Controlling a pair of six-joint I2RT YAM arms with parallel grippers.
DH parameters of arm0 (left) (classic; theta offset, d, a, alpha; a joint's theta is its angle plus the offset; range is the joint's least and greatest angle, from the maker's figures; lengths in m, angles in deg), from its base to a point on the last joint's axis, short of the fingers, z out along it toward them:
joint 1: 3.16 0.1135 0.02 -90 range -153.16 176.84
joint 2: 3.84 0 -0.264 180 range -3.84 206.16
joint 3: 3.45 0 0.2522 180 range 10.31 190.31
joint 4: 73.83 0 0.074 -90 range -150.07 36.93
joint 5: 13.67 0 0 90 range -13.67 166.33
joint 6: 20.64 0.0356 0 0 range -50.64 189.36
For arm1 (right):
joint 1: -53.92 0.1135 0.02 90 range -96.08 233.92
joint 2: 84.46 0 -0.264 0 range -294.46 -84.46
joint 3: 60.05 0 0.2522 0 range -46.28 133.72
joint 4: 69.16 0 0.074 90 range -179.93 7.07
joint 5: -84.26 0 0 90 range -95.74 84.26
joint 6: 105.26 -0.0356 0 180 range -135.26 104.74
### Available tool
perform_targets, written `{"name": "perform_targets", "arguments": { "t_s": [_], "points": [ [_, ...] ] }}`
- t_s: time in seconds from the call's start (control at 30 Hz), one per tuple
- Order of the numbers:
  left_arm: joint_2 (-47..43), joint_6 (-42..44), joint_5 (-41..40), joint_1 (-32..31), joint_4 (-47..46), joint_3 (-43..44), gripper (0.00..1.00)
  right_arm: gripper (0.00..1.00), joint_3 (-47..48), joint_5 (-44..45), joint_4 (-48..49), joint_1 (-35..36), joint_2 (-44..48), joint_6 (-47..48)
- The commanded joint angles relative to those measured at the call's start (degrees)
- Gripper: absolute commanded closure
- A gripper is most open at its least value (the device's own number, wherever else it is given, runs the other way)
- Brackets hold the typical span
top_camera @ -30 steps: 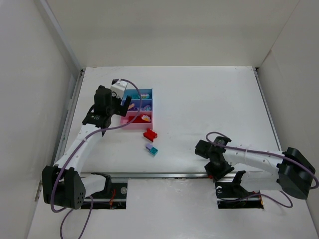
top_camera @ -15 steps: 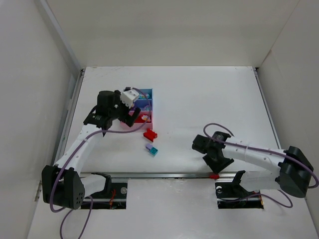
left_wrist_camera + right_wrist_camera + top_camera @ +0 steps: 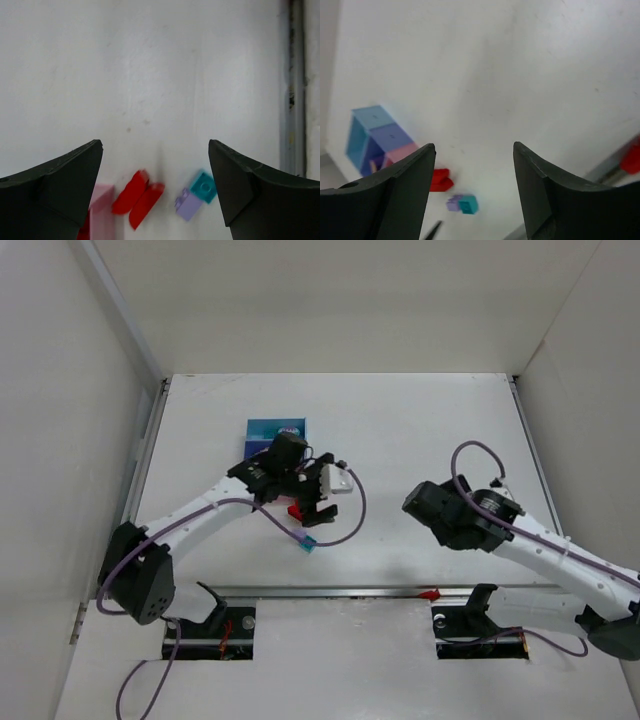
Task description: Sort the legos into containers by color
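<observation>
**Left gripper sweeping past the red brick beside the trays**

You are holding the left gripper [image 3: 155, 145] above the table [image 3: 165, 65] with its jaws spread wide and nothing between them. The right gripper [image 3: 474, 146] is likewise hanging parted and empty, well apart from the work. The red brick [image 3: 137, 198] is lying just beside the corner of the pink tray [image 3: 104, 205], showing as two slanted glossy lobes. Whether that is one piece or two, you cannot tell. Near it, a teal brick [image 3: 203, 186] and a lilac brick [image 3: 188, 205] are sitting in contact, corner to corner. The trays [image 3: 272, 429] are lying mostly under your left arm, with only the light blue end showing from above. To pick well, you are probably wanting to carry on to the small red object at the near rail. A small red object [image 3: 430, 594] is lying at the near rail.
</observation>
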Motion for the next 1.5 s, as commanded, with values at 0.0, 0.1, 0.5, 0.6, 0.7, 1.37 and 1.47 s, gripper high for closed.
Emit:
{"name": "perform_targets", "arguments": {
  "t_s": [0.0,0.1,0.5,0.6,0.7,1.37,1.47],
  "points": [
    [3.7,0.6,5.7,-7.4,-0.2,4.5,0.16,0.31,5.3,13.1,-3.4,-1.4,2.5,3.4],
    [8.1,0.1,7.1,-12.3,-2.1,7.2,0.25,0.30,8.2,16.9,-3.4,-4.2,3.2,10.2],
    [21.5,-8.9,6.4,-29.6,-12.5,15.0,0.24,0.19,16.9,24.1,18.8,-5.8,0.6,55.3],
    [24.6,-10.9,4.9,-31.6,-13.8,18.0,0.24,0.16,19.7,21.2,27.5,-5.8,0.1,68.3],
    [27.5,-12.0,4.9,-33.9,-14.3,20.5,0.28,0.14,22.1,18.3,33.3,-6.4,-2.6,77.7],
    [40.6,-24.6,-7.3,-39.8,-16.1,26.5,0.64,0.14,12.4,15.3,36.3,-6.4,3.6,72.9],
    [40.7,-24.6,-7.9,-40.3,-16.1,26.5,0.67,0.14,11.4,15.3,36.3,-6.4,4.9,72.9]
  ]
}}
